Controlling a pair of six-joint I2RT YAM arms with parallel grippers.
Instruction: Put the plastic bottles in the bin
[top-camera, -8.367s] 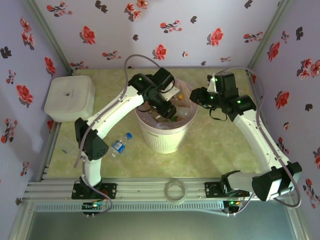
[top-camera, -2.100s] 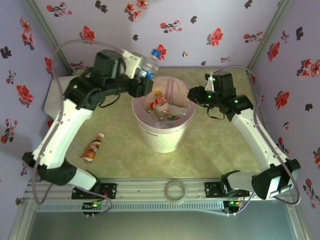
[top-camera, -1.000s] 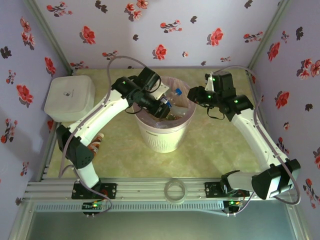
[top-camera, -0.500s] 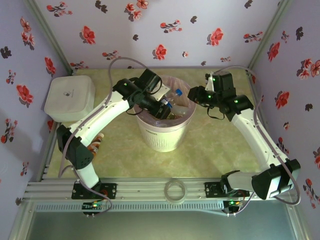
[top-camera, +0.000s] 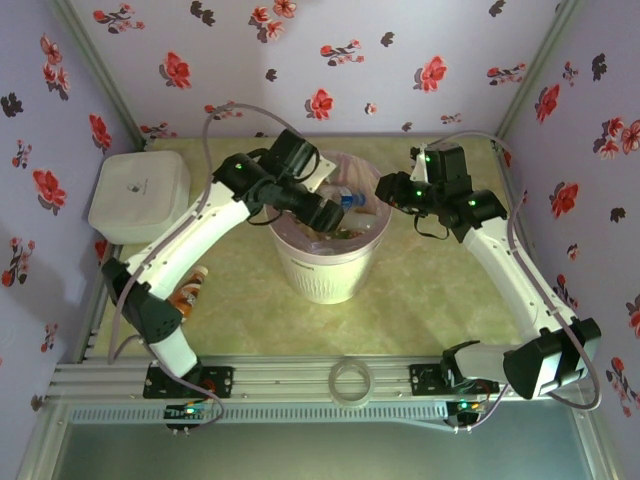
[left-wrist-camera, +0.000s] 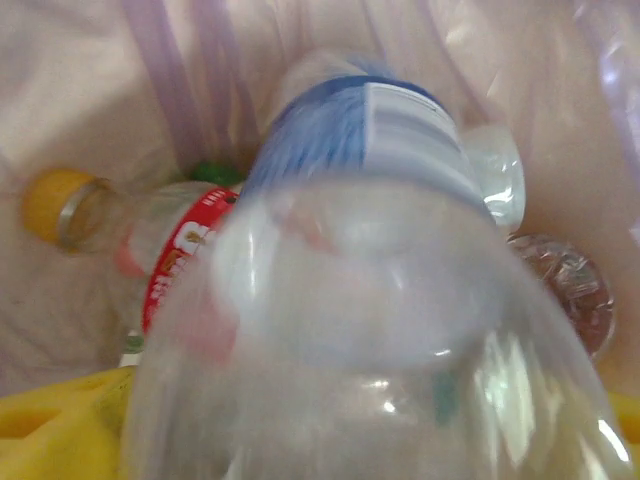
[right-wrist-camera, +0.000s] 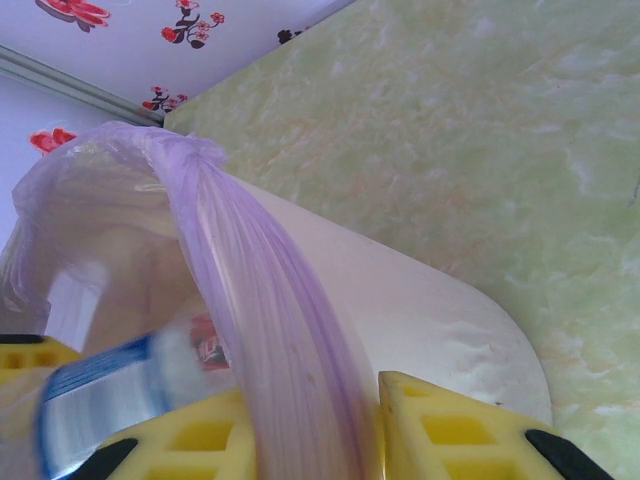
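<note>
The bin (top-camera: 325, 270) stands mid-table, its pink liner (right-wrist-camera: 260, 330) holding several plastic bottles. My left gripper (top-camera: 328, 210) hangs over the bin's mouth, open. A clear bottle with a blue label (left-wrist-camera: 370, 150) and blue cap (top-camera: 347, 200) is blurred between its yellow fingers (left-wrist-camera: 50, 425), which stand wide apart at the frame's edges. Below it lies a red-labelled bottle with a yellow cap (left-wrist-camera: 150, 250). My right gripper (top-camera: 385, 190) is shut on a bunched strand of the liner at the bin's right rim (right-wrist-camera: 430, 300). An orange-brown bottle (top-camera: 187, 290) lies on the table, left of the bin.
A white rounded-square box (top-camera: 140, 195) sits at the back left. A clear tape ring (top-camera: 350, 380) rests on the front rail. Flowered walls close in the table on three sides. Open green tabletop (top-camera: 430, 300) lies right of the bin.
My left gripper's jaws have spread and the blue-labelled bottle has slid forward from them, over the bin. The left wrist drew back slightly. The right arm has not moved.
</note>
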